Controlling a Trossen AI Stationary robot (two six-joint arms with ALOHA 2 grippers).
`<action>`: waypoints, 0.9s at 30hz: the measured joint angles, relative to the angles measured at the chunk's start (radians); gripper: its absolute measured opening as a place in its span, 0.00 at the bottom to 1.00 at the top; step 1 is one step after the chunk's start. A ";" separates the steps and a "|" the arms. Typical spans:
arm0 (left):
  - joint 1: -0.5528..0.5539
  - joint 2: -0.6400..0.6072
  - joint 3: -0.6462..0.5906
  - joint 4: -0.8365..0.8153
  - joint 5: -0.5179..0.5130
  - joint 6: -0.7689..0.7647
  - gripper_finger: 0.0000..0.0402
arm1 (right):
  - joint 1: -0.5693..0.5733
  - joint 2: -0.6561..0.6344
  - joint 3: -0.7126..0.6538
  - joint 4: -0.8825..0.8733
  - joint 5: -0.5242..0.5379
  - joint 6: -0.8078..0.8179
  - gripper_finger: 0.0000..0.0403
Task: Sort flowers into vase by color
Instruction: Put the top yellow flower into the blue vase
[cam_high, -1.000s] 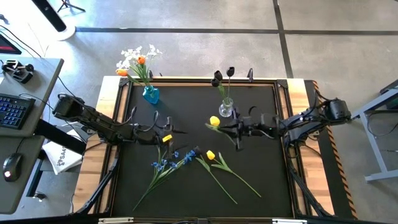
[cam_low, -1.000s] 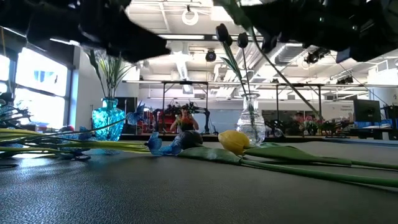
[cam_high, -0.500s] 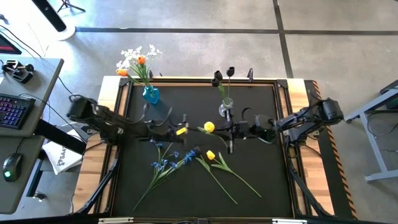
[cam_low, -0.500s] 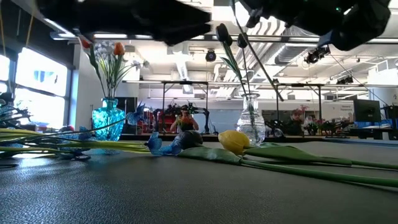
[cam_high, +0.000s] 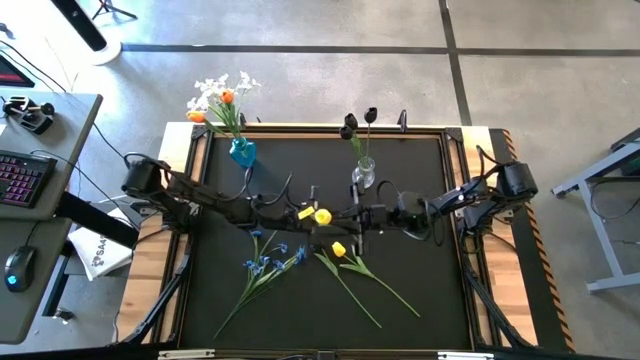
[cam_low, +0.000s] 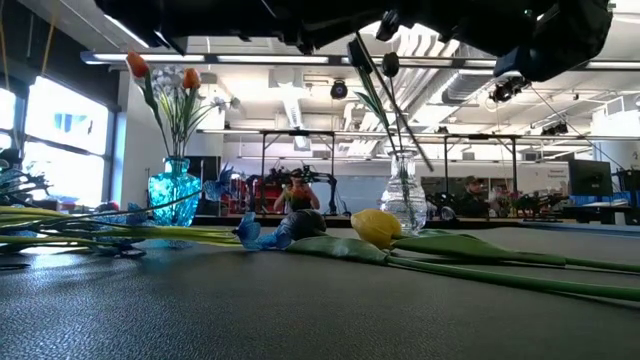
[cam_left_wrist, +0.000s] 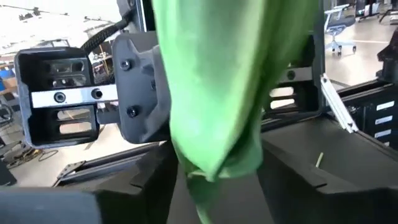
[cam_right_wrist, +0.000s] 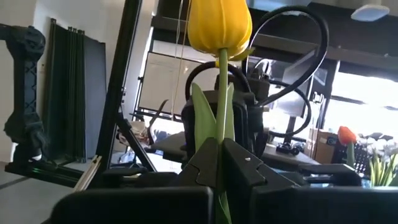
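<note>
The black table (cam_high: 420, 270) carries two vases: a blue vase (cam_high: 242, 152) with white sprays and two orange tulips, and a clear vase (cam_high: 363, 173) with two dark tulips. Lying loose near the front edge are one yellow tulip (cam_high: 339, 250), a bunch of small blue sprays (cam_high: 272, 262) and long green stems. A second yellow tulip (cam_high: 322, 216) hangs above the middle of the table, its stem pinched by the right tool (cam_high: 352, 217), whose fingers are pressed together on it. The left tool (cam_high: 306, 213) meets it there, its fingers around the tulip's green leaf; I cannot tell whether they grip. A second ago the two tools were well apart and the flower sat farther right.
</note>
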 joint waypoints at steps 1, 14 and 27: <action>-0.001 -0.001 0.000 0.002 0.002 0.002 0.45 | 0.002 -0.001 0.000 0.001 0.003 -0.006 0.01; -0.012 -0.117 0.000 -0.209 -0.007 0.015 0.05 | 0.008 -0.001 -0.001 -0.007 0.000 0.020 0.01; -0.044 -0.292 0.000 -0.591 -0.454 -0.048 0.02 | 0.008 -0.226 -0.002 -0.427 0.051 0.081 0.43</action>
